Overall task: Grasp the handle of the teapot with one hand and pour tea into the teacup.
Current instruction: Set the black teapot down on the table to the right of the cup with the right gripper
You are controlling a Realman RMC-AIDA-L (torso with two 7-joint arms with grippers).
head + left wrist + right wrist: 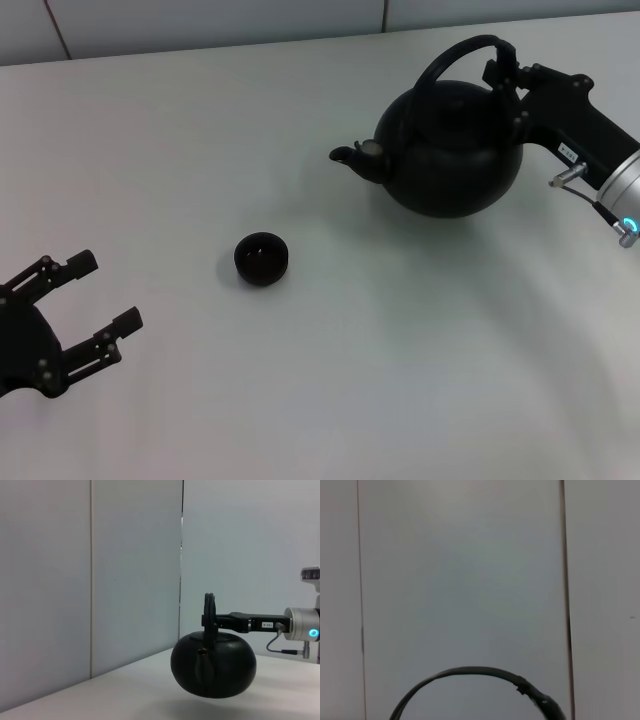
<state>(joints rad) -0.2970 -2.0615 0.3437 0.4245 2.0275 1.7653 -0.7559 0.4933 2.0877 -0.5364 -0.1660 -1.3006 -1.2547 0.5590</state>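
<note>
The matte-black teapot (450, 150) is at the far right of the table, its spout (355, 160) pointing left toward the teacup. My right gripper (505, 75) is shut on the right side of the arched handle (455, 55). In the left wrist view the teapot (214, 665) seems to hang just above the table, level, with the right gripper (212, 622) on its handle (210, 612). The handle's arc also shows in the right wrist view (470, 672). The small dark teacup (262, 258) stands on the table, left of and nearer than the spout. My left gripper (107, 291) is open and empty at the near left.
The white table (330, 380) reaches back to a pale panelled wall (200, 25). Only the teapot and teacup are on it.
</note>
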